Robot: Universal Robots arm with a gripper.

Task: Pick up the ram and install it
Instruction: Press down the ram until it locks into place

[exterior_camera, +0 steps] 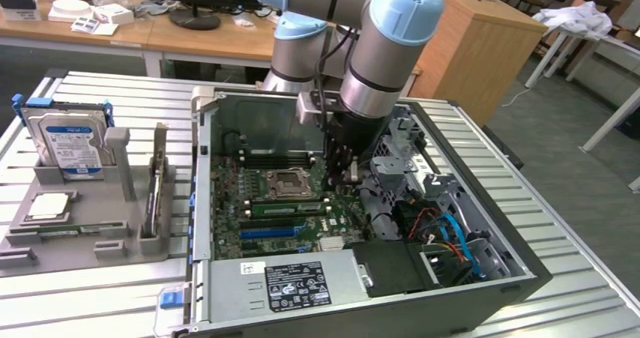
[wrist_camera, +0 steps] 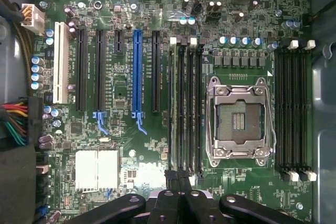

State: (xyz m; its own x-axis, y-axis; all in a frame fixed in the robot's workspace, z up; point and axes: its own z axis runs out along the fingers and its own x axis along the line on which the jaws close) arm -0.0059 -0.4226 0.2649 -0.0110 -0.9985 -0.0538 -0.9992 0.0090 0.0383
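The ram (exterior_camera: pixel 286 207) is a thin green stick with dark chips. It stands on edge in a black memory slot beside the CPU socket (exterior_camera: pixel 288 180), inside the open computer case (exterior_camera: pixel 205 203). In the wrist view the ram (wrist_camera: pixel 172 103) appears edge-on as a thin line in the slot farthest from the socket (wrist_camera: pixel 239 116). My gripper (exterior_camera: pixel 347 174) hangs low over the motherboard at one end of these slots. Its fingers (wrist_camera: pixel 170 203) are pressed together with nothing between them, and the gripper (wrist_camera: pixel 178 178) sits just past the slot ends.
A grey rack (exterior_camera: pixel 90 218) on the exterior view's left holds a silver-and-blue hard drive (exterior_camera: pixel 68 139) and other parts. The power supply (exterior_camera: pixel 290 282) and a bundle of cables (exterior_camera: pixel 450 233) fill the case's near side. A drive cage (exterior_camera: pixel 410 154) stands close beside the arm.
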